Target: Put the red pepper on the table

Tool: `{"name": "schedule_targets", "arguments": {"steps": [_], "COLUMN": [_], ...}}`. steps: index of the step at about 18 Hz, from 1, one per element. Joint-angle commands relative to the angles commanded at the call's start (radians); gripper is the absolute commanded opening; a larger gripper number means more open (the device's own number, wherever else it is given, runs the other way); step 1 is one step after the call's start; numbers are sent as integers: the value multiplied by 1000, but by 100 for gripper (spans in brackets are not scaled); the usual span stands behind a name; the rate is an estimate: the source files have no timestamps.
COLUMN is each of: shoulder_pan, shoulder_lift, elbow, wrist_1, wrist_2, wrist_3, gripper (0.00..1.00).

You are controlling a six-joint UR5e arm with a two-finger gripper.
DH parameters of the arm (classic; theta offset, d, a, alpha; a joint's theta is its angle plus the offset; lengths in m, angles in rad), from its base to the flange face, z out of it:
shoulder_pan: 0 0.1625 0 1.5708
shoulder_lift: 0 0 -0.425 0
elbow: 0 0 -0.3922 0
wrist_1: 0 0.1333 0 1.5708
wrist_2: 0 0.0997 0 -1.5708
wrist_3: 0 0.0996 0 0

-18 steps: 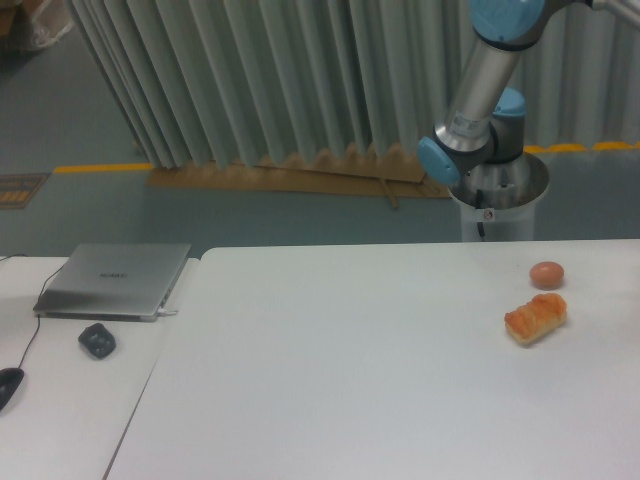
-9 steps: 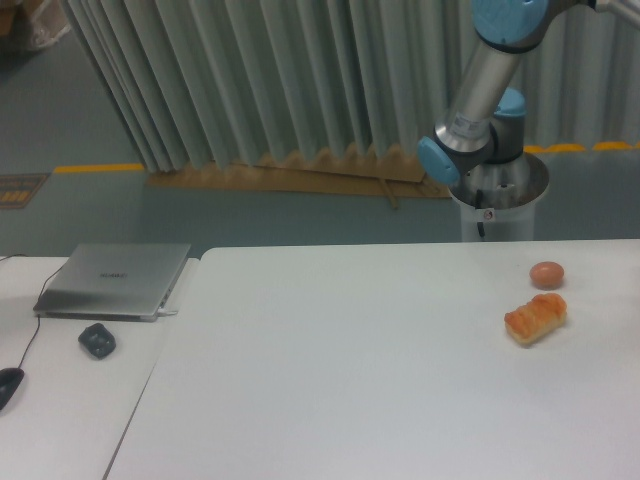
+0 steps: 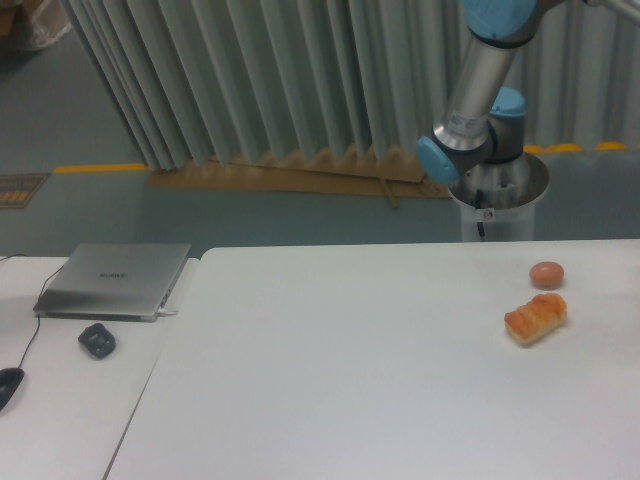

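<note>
The red pepper is out of view. The large white table (image 3: 350, 380) fills the lower right of the camera view. Only the arm's base and lower links (image 3: 478, 110) show, rising behind the table's far edge at the upper right and leaving the frame at the top. The gripper is outside the frame.
An orange-brown bread roll (image 3: 535, 318) and a small tan-pink ball (image 3: 546, 274) lie near the table's right side. On the narrower desk at left sit a grey laptop (image 3: 115, 280), a dark small object (image 3: 96, 340) and a mouse (image 3: 6, 385). A pleated curtain (image 3: 250, 80) hangs behind.
The arm's lower link has shifted slightly to the left. Nothing on the table has moved.
</note>
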Motion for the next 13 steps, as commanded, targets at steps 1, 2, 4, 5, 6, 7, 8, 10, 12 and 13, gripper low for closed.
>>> {"name": "schedule_targets", "arguments": {"steps": [1,2,4,5,6,7,8,10,12,13], "shoulder_pan": [0,0,2,0,-1,-4,-6,-20,-24,-26], "shoulder_lift": [-9,-18,-25,-31,-38,-41,-52,-69,-69,-68], "elbow": [-2,-11,-5,-3,0,2,18,28,25,20], "wrist_1": [9,32,61,73,89,107,139,181,190,192], "wrist_2": [2,6,47,69,69,66,57,23,-15,-30], "wrist_3": [18,35,95,124,134,144,223,342,376,393], "gripper": [100,100,100,100,100,100,100,100,100,100]}}
